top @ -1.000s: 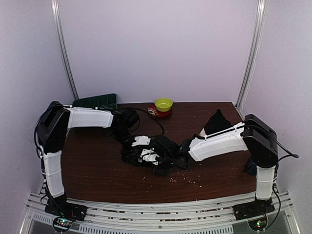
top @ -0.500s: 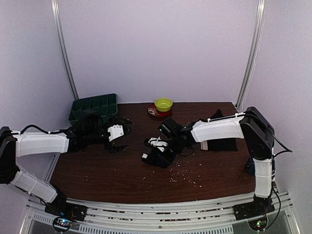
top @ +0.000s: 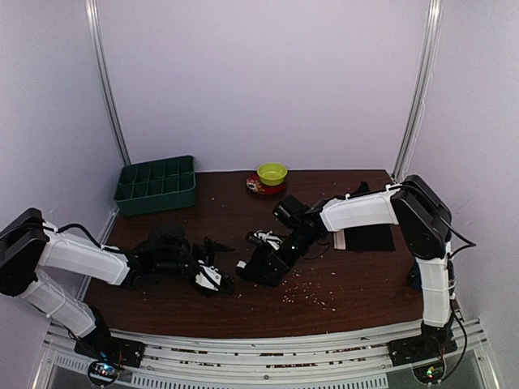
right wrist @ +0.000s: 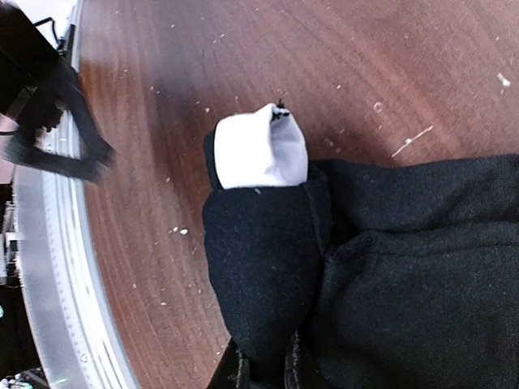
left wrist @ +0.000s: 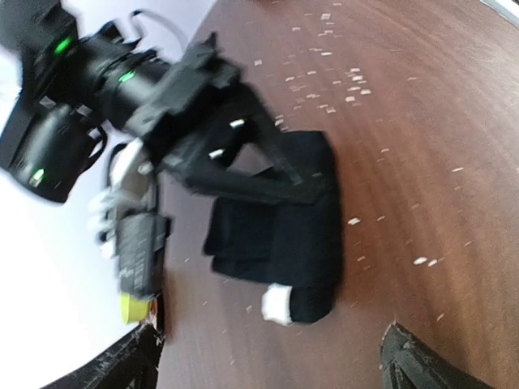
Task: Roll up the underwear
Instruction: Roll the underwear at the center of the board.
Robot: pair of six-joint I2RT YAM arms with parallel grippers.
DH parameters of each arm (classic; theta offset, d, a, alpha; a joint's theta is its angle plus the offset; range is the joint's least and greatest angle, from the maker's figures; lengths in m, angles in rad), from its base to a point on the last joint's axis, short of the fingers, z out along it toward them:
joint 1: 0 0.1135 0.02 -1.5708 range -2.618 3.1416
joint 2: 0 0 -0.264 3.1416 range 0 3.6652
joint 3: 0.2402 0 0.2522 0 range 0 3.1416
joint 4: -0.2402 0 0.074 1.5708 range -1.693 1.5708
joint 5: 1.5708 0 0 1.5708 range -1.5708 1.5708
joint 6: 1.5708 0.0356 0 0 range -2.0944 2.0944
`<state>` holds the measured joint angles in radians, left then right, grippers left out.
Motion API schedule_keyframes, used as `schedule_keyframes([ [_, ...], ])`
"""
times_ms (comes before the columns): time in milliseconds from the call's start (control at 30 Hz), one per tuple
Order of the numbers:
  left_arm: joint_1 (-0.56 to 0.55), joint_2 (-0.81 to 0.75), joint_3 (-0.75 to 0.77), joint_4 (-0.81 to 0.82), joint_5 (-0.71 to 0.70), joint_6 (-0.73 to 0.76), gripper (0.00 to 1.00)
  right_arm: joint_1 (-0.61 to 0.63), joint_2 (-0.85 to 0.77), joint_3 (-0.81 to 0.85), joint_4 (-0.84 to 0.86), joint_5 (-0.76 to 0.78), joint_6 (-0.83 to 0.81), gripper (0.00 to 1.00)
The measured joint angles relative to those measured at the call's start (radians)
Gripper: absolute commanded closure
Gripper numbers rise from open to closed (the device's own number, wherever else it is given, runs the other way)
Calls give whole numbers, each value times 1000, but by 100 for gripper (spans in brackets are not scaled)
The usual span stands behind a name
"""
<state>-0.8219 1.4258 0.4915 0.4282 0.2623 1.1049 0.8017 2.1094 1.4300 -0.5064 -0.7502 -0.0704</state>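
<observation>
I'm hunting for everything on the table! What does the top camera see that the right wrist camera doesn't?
Only the top view shows the green tray, the yellow-green bowl at the back, and a second underwear lying flat off to the right. Only the right wrist view shows, close up, the white band poking out at the end of the rolled underwear, and the right gripper pinched shut on its black fabric. Both show that roll and the brown table.
</observation>
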Motion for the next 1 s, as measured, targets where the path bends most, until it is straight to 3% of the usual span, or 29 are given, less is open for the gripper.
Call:
schedule_keyframes([
  [300,-86,146,8,104,-63,58,15,-19,-7,-50,35,-73,18,100],
  [533,-161,286,62,168,-137,73,31,-23,-11,-69,44,-96,17,100],
  [667,-178,350,92,222,-189,79,50,-24,-11,-71,45,-98,16,100],
  [767,-180,374,94,242,-208,78,72,-24,-11,-71,45,-99,14,100],
  [1000,-185,398,123,240,-244,77,100,-30,-15,-71,34,-94,6,100],
])
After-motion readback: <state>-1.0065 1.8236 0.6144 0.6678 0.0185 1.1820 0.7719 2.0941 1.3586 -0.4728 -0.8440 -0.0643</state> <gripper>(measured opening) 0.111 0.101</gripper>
